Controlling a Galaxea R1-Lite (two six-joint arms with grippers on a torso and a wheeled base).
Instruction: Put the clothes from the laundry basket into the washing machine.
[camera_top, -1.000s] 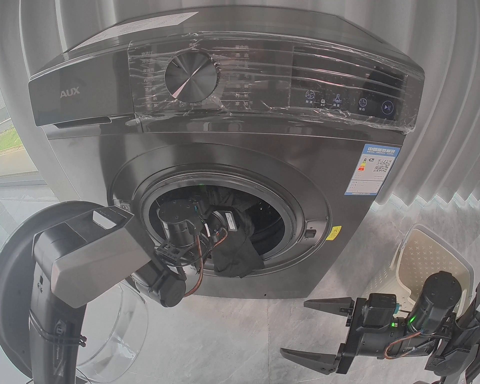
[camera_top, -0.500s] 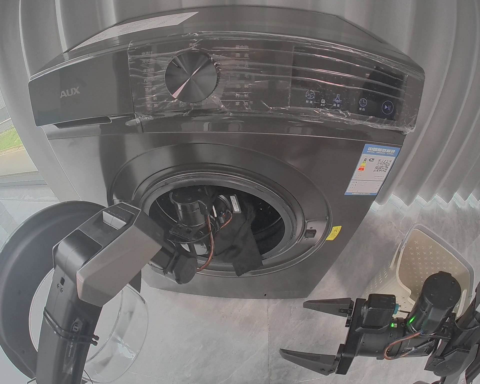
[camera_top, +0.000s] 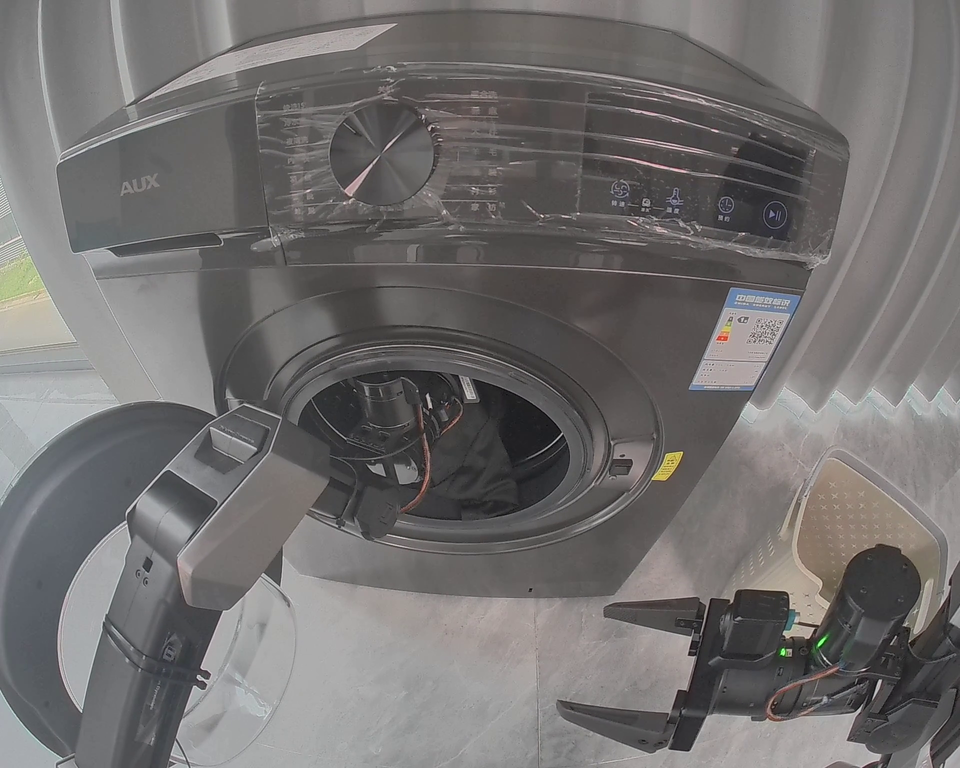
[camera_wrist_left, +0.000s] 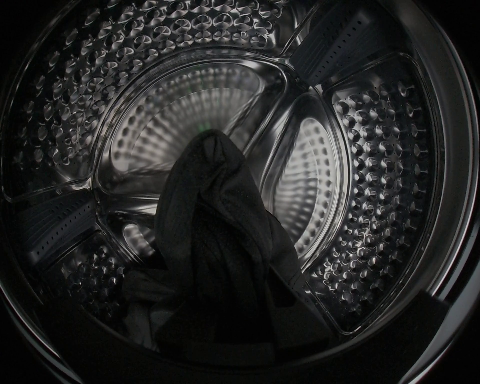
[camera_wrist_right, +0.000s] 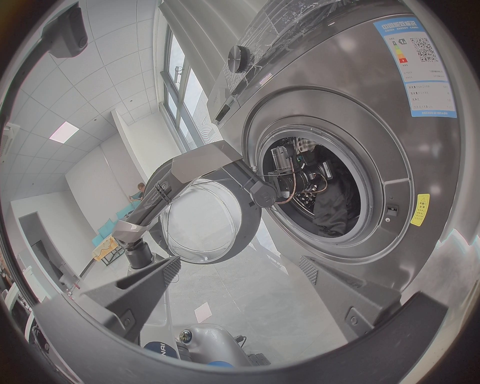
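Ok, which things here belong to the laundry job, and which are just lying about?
Job: washing machine, its open door, dark garment in the drum, laundry basket, left arm in the drum mouth, open right hand.
Lying about: curtain, window.

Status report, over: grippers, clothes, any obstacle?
Right gripper open beside laundry basket. Left arm inside drum with dark garment. Door open; no obstacle seen.

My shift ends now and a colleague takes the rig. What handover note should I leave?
Left gripper: inside the washing machine drum, grip hidden by the dark garment hanging there.
Right gripper: open, empty, above the floor beside the laundry basket.
Done: garment is inside the drum.
Left: leave it there, withdraw, check the basket; its visible part shows no clothes.
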